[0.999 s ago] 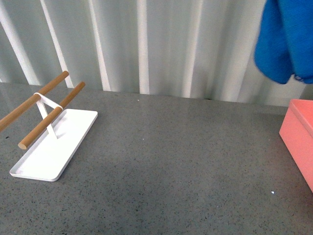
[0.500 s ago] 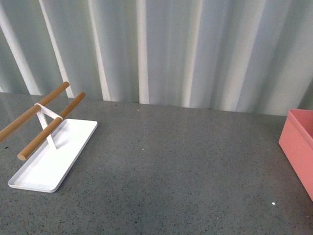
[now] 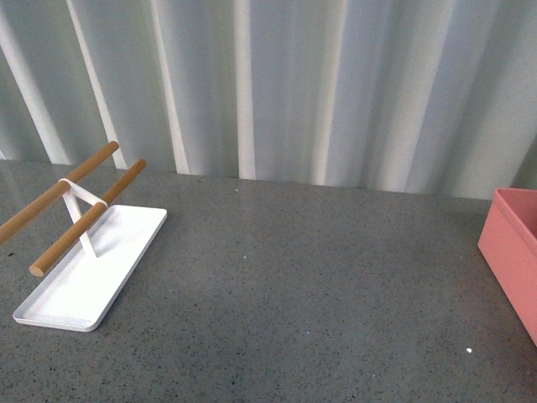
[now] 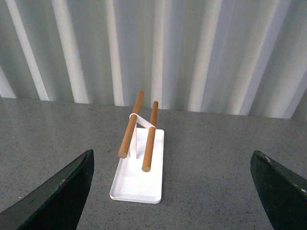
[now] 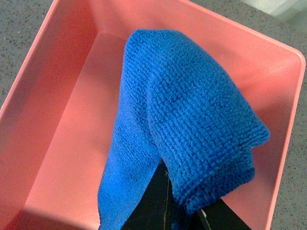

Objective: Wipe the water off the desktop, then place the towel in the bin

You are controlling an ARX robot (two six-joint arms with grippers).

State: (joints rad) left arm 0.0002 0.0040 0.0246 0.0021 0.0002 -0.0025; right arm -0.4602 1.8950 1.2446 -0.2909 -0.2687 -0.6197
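In the right wrist view my right gripper [image 5: 165, 211] is shut on the bright blue towel [image 5: 182, 115], which hangs folded from the jaws over the inside of the salmon-pink bin [image 5: 53, 124]. Only a corner of the bin [image 3: 512, 252] shows at the right edge of the front view; towel and right gripper are out of that view. My left gripper [image 4: 172, 191] is open and empty, its dark fingers [image 4: 62, 191] wide apart above the dark grey speckled desktop [image 3: 294, 302]. I see no water on the desktop.
A flat white tray [image 3: 117, 252] with two wooden rods [image 3: 84, 210] on a white stand sits at the left of the desktop; it also shows in the left wrist view [image 4: 144, 177]. A pale corrugated wall [image 3: 277, 84] runs along the desktop's far edge.
A second ago the towel hung at the top right of the front view; it has since moved out of that view to the right. Tray and bin have not moved.
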